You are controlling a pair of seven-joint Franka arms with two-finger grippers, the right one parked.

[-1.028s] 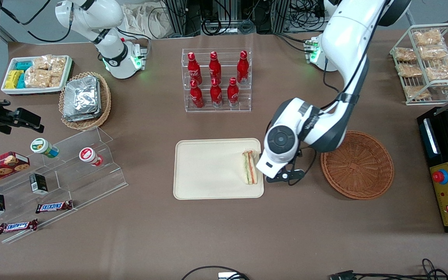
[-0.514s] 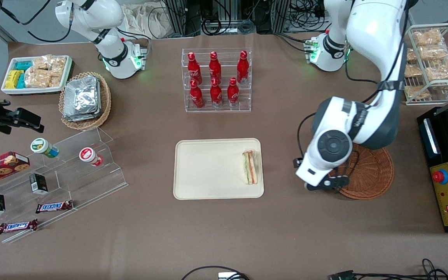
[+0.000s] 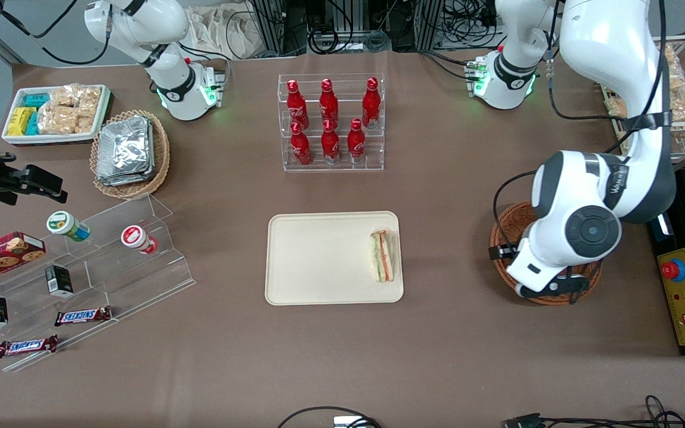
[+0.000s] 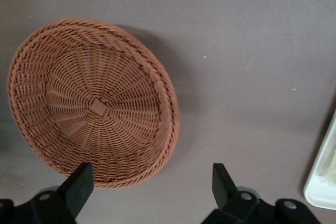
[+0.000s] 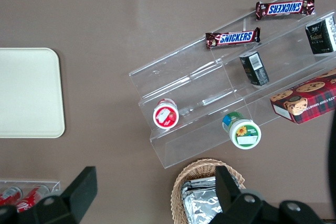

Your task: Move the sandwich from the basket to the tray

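Sandwich (image 3: 383,256) lies on the tray (image 3: 319,261), apparently delivered. The gripper (image 4: 152,187), fingers apart and holding nothing, hovers above the bare basket (image 4: 92,111).

Rough woven wicker basket (image 4: 92,111); smooth matt tray (image 3: 319,261); matt black end effector (image 4: 149,190).

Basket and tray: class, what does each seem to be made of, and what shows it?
Basket: woven wicker, reddish-brown, with radiating strands and a braided rim. Tray: probably plastic, with a smooth matte cream surface and a moulded rim. The open claw hangs above the basket's edge.
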